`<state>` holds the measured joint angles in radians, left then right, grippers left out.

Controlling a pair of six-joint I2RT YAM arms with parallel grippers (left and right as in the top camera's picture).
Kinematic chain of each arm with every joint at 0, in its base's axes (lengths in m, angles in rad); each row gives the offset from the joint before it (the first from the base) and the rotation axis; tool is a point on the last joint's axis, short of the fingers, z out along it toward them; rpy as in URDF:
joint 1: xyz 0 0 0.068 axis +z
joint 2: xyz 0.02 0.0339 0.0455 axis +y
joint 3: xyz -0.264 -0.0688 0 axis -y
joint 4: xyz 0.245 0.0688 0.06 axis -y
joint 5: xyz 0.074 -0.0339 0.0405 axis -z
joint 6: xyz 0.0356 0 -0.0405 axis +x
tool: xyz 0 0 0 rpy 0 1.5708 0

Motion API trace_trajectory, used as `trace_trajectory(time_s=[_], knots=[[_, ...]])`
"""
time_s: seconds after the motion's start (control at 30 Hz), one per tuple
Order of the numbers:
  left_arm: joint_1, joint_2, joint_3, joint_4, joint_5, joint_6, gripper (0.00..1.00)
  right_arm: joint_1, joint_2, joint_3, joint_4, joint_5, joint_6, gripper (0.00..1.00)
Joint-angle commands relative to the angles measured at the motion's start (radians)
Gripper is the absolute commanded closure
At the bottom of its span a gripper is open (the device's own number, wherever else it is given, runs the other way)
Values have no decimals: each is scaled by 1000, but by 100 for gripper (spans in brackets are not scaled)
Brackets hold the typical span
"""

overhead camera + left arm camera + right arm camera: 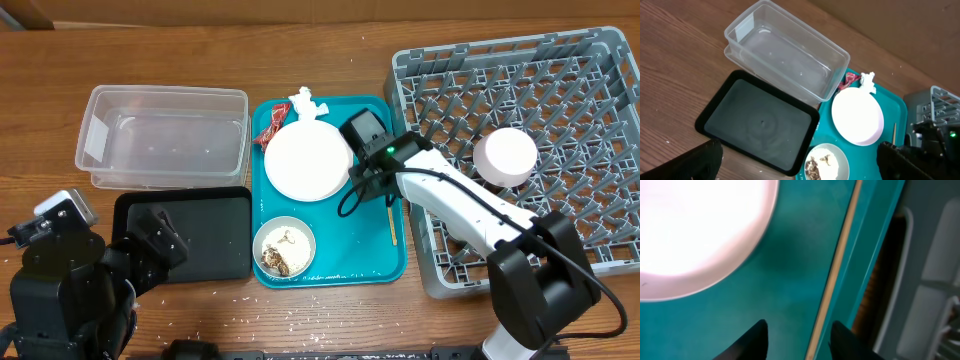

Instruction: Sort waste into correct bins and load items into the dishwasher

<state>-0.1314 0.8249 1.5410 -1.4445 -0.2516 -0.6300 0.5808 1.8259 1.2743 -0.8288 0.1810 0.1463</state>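
On the teal tray [368, 262] lie a white plate [307, 162], a crumpled tissue [306, 103], a red wrapper [270, 126], a bowl [284, 247] with brownish food scraps [275, 259], and a wooden chopstick [392, 226] along the right rim. My right gripper [798, 335] is open low over the tray, its fingers on either side of the chopstick [836, 267], next to the plate [695, 230]. A pale bowl [505, 157] sits upside down in the grey dish rack [560, 80]. My left gripper [802, 167] is open and empty, high over the black tray [757, 122].
The clear tub [162, 137] stands left of the teal tray, with the black tray [195, 235] in front of it. The dish rack's left wall [935, 280] rises just right of the teal tray's rim. Rice grains lie scattered on the wood at the table's front.
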Motion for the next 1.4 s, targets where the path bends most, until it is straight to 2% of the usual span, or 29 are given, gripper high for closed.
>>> trace_trajectory(time_s=[0.0,0.3,0.47,0.8,0.9,0.97,1.0,1.17,1.37], knots=[[-2,-1,14,1,-18,-13,0,-13,-15,-73,77,2,18,53],[-2,-1,14,0,-18,-13,0,-69,-11,-158,177,23,30,51],[-2,-1,14,1,-18,-13,0,-78,12,-158,166,-72,26,70],[-2,-1,14,0,-18,-13,0,-75,53,-158,147,-73,16,67],[-2,-1,14,1,-18,-13,0,-74,53,-158,144,-76,13,79],[-2,-1,14,1,-18,-13,0,-73,53,-158,141,-86,2,95],[-2,-1,14,1,-18,-13,0,-70,53,-153,137,-85,-5,96],[-2,-1,14,1,-18,-13,0,-71,34,-50,44,-86,-8,96],[-2,-1,14,1,-18,-13,0,-77,-51,157,-103,-48,-8,96]])
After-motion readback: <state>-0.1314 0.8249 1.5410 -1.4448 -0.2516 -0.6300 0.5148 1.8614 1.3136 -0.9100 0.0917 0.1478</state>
